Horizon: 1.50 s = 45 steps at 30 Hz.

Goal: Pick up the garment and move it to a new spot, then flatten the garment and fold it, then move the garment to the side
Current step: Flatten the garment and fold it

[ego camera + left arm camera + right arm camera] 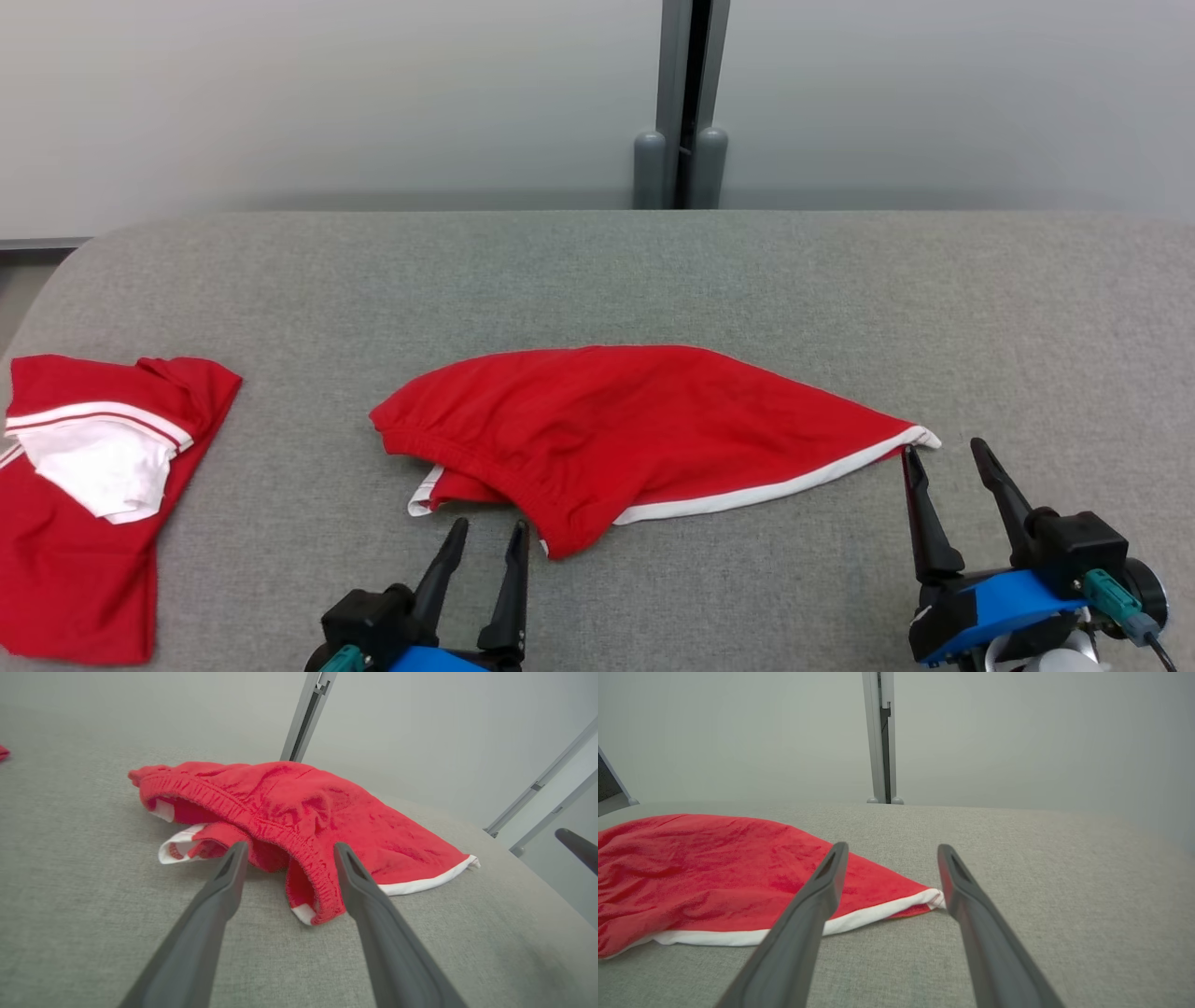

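One rumpled red garment (644, 420), white-trimmed, loose before wide-spread, empty left fingers (510, 597) and right fingers (924, 523).

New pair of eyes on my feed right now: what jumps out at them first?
The red garment with white trim, lying crumpled in the middle of the grey table. Next, the open left gripper near its waistband and the open right gripper at its right corner, neither holding it. A second red and white garment lies at the table's left edge.

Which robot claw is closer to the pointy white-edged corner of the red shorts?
Right. The right gripper sits open right beside the corner; the left gripper is by the waistband end, far off.
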Motion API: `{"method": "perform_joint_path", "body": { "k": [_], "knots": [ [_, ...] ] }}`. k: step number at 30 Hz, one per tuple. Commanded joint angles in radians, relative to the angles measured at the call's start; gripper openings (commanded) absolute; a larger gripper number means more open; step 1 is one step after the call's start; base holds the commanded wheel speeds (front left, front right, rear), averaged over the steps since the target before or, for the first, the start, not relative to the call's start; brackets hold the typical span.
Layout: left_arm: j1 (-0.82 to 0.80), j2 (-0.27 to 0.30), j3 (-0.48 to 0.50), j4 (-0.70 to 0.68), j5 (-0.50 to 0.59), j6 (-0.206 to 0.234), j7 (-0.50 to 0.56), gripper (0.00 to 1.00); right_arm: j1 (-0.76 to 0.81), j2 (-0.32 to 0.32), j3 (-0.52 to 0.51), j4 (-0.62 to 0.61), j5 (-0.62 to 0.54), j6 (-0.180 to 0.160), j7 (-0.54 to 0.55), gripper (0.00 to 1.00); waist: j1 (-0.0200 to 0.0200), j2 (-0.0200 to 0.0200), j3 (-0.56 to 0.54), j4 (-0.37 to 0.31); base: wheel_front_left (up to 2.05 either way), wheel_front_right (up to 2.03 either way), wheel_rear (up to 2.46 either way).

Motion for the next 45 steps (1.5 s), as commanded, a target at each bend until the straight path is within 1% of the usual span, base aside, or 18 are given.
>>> {"method": "perform_joint_path", "body": {
  "k": [1,4,7,11,18,19,21,25,28,36,39,42,45],
  "knots": [
    [-0.026,0.000,-0.031,0.013,-0.020,-0.002,-0.003,1.00,-0.016,0.000,0.007,0.001,0.007,0.000,-0.003,1.00,0.0000,0.0000,0.013,-0.006,0.00,0.00,0.00],
    [-0.054,0.005,-0.100,0.048,-0.073,-0.002,-0.003,1.00,-0.029,0.000,0.023,0.005,0.006,0.000,-0.003,1.00,0.0000,0.0000,0.039,-0.024,0.00,0.00,0.00],
    [-0.086,0.018,-0.131,0.085,-0.111,-0.002,-0.003,1.00,-0.046,0.000,0.030,0.006,0.006,0.000,-0.003,1.00,0.0000,0.0000,0.064,-0.044,0.00,0.00,0.00],
    [-0.115,0.030,-0.153,0.112,-0.139,-0.002,-0.003,1.00,-0.059,0.000,0.035,0.028,0.010,0.000,-0.003,1.00,0.0000,0.0000,0.085,-0.065,0.00,0.00,0.00],
    [-0.145,0.048,-0.149,0.113,-0.151,-0.002,-0.003,1.00,-0.068,0.000,0.034,0.041,0.007,0.000,-0.003,1.00,0.0000,0.0000,0.105,-0.087,0.00,0.00,0.00],
    [-0.149,0.052,-0.156,0.111,-0.149,-0.002,-0.003,0.64,-0.069,0.000,0.033,0.043,0.011,0.000,-0.003,1.00,0.0000,0.0000,0.106,-0.088,0.00,0.00,0.00],
    [-0.156,0.056,-0.137,0.094,-0.141,-0.002,-0.003,0.00,-0.068,0.000,0.033,0.050,0.019,0.000,-0.003,1.00,0.0000,0.0000,0.109,-0.089,0.00,0.00,0.00],
    [-0.153,0.060,-0.107,0.052,-0.099,-0.002,-0.003,0.00,-0.068,0.000,0.035,0.066,0.026,0.000,-0.003,1.00,0.0000,0.0000,0.107,-0.078,0.00,0.00,0.00],
    [-0.138,0.058,-0.112,0.014,-0.071,-0.002,-0.003,0.00,-0.061,0.000,0.034,0.080,0.032,0.000,-0.003,1.00,0.0000,0.0000,0.092,-0.055,0.00,0.00,0.00],
    [-0.082,0.061,-0.168,-0.054,-0.051,-0.002,-0.003,0.00,-0.015,0.000,0.035,0.120,0.071,0.000,-0.003,1.00,0.0000,0.0000,0.020,0.059,0.00,0.00,0.00],
    [-0.056,0.072,-0.183,-0.056,-0.054,-0.002,-0.003,0.00,-0.011,-0.001,0.050,0.129,0.085,0.000,-0.003,1.00,0.0000,0.0000,0.004,0.087,0.00,0.00,0.00],
    [-0.046,0.083,-0.176,-0.040,-0.060,-0.002,-0.003,0.00,-0.020,-0.001,0.067,0.132,0.096,0.000,-0.003,1.00,0.0000,0.0000,0.003,0.090,0.00,0.00,0.00],
    [-0.064,0.092,-0.150,-0.018,-0.057,-0.002,-0.003,0.00,-0.034,-0.002,0.087,0.125,0.099,0.000,-0.003,1.00,0.0000,0.0000,0.016,0.072,0.00,0.00,0.00]
  ]
}}
